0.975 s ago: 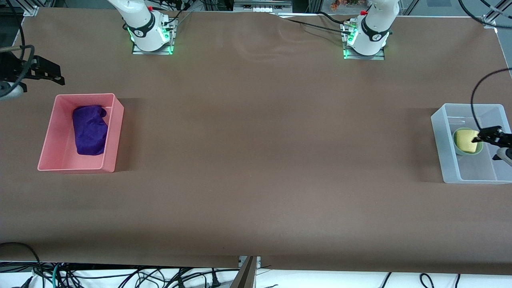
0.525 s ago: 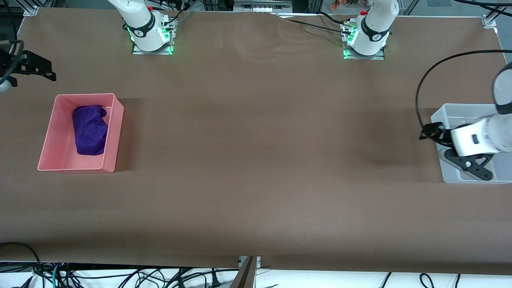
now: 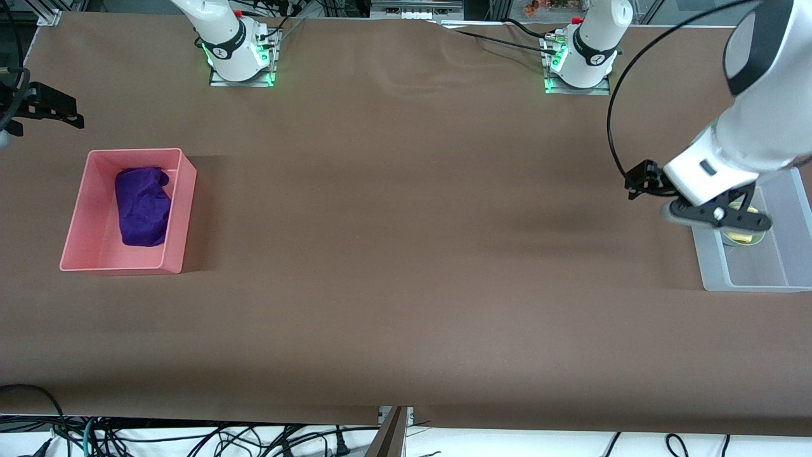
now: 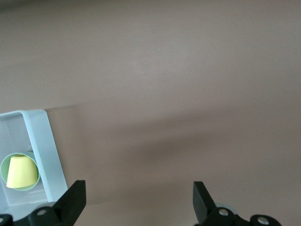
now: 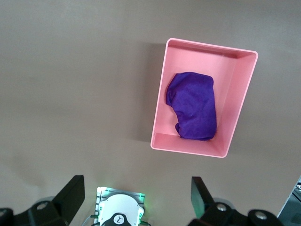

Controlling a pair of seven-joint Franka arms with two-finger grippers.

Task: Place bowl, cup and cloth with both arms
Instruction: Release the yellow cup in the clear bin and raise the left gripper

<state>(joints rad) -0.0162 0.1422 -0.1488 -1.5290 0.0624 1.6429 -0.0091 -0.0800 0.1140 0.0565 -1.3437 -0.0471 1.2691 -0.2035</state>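
Lying crumpled in a pink bin (image 3: pixel 95 209), the purple cloth (image 3: pixel 143 206) rests at the right arm's end of the surface (image 3: pixel 406 254). The yellow cup (image 4: pixel 21 172) sits upside down in the mint bowl (image 4: pixel 4 165) inside a clear bin (image 3: pixel 780 266). Both grippers, left (image 4: pixel 136 207) and right (image 5: pixel 136 205), hover with jaws released.

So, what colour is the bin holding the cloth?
Pink; the bin around the purple cloth shows best in the right wrist view.
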